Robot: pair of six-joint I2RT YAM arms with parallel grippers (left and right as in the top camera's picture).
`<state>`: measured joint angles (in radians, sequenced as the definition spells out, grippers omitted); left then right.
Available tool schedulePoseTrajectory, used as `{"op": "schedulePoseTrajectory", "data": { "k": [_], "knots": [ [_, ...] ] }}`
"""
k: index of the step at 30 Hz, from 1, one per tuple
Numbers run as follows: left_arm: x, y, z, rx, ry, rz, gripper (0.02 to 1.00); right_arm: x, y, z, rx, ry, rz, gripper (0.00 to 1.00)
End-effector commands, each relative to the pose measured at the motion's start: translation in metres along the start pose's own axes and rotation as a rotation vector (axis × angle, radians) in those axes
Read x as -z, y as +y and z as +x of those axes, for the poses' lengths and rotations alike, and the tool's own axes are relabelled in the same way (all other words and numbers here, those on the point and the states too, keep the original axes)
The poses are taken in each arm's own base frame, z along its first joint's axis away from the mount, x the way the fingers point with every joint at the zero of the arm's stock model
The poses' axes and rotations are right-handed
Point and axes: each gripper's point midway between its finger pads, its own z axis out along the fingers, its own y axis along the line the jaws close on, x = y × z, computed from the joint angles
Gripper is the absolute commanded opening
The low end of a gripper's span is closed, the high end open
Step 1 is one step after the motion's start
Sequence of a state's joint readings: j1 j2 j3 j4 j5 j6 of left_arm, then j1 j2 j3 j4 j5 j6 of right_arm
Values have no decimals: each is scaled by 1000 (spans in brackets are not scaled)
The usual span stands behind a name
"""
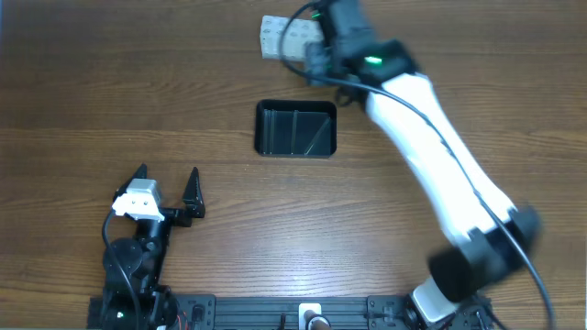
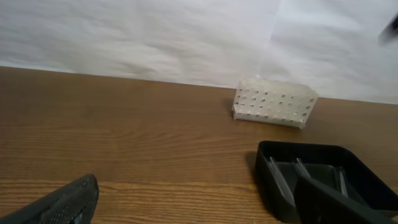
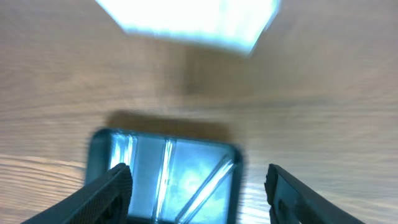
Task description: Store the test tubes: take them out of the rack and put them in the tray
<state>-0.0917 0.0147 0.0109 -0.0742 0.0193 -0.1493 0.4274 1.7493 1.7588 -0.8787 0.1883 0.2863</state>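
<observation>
— How does the right gripper (image 3: 198,177) stand?

— Its jaws are spread wide with nothing between them. It hangs above the desk (image 1: 110,82), over the black tray (image 3: 93,155), with the white rack (image 3: 186,15) just beyond.

— And the test tubes (image 3: 166,177)?

— Three clear ones lie flat in the tray. Two lie side by side, their long axis running from the arms' side of the desk toward the rack. The third lies slanted across the end nearer the right arm.

— Which way does the tray itself run?

— Its long side goes across the desk, left to right, about midway between the arms. The rack sits farther out, apart from the tray, its long axis also roughly across and a little askew. I cannot tell whether any tubes stand in it.

— The left gripper (image 1: 167,170)?

— It is raised above the desk, near its own base and well apart from tray and rack. Its jaws are wide open and hold nothing.
</observation>
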Motion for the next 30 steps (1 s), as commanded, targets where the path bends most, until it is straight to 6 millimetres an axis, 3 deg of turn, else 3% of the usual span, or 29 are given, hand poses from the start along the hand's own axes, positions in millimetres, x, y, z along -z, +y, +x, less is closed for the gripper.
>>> {"op": "schedulePoseTrajectory", "data": {
  "k": [1,2,3,8,14,18,22,30],
  "knots": [
    [0,0,1,-11,-2,3,1000,73,-56,-28,35,-165,96,722],
    [0,0,1,-11,-2,4,1000,85,-65,-28,37,-194,108,785],
    [0,0,1,-11,-2,4,1000,96,-75,-26,36,-222,124,993],
    [0,0,1,-11,-2,3,1000,143,-127,7,-30,-345,207,993],
    [0,0,1,-11,-2,4,998,167,-160,68,-25,-455,279,991],
    [0,0,1,-11,-2,3,1000,169,-169,112,-50,-523,291,991],
    [0,0,1,-11,-2,3,1000,159,-170,150,-62,-575,265,991],
    [0,0,1,-11,-2,3,1000,126,-167,182,-62,-733,218,991]
  ]
}}
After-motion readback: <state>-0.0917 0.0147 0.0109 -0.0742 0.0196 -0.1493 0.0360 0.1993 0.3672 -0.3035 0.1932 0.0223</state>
